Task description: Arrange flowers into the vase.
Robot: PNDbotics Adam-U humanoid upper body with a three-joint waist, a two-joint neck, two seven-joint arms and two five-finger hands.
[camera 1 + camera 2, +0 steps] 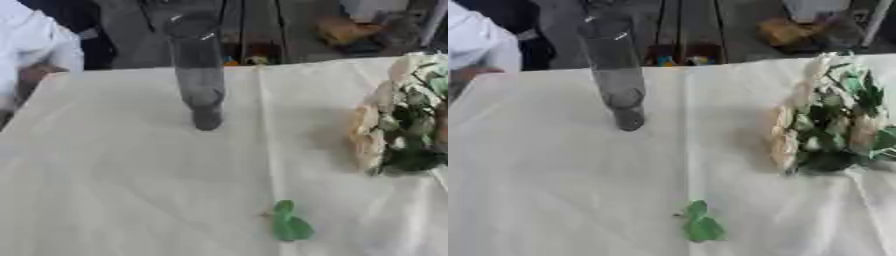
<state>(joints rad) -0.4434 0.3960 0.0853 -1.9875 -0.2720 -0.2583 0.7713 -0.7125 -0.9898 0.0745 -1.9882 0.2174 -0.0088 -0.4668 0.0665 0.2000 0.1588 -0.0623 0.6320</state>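
From my seat at the controls, I see a table covered with a white cloth (131, 165), a crease running down it from far to near. A tall clear glass vase (196, 70) stands upright on the far half, left of the crease, with its dark base on the cloth and nothing inside that I can make out.

The flowers (824, 125) lie in a bunch at the right edge of the table, pale cream blooms mixed with dark green leaves, well apart from the vase. The right eye view shows the bunch almost whole, with leaves spreading to the right of the blooms. In the left eye view the frame edge cuts it off, so only the cream blooms and some of the foliage show there.

A small green leaf (290, 223) lies by itself on the near part of the cloth, just right of the crease, apart from both the vase and the bunch.

Neither of my hands shows in either view, so I cannot tell how open they are, and nothing on the table is being held or touched. The flowers rest on the cloth, outside the vase.
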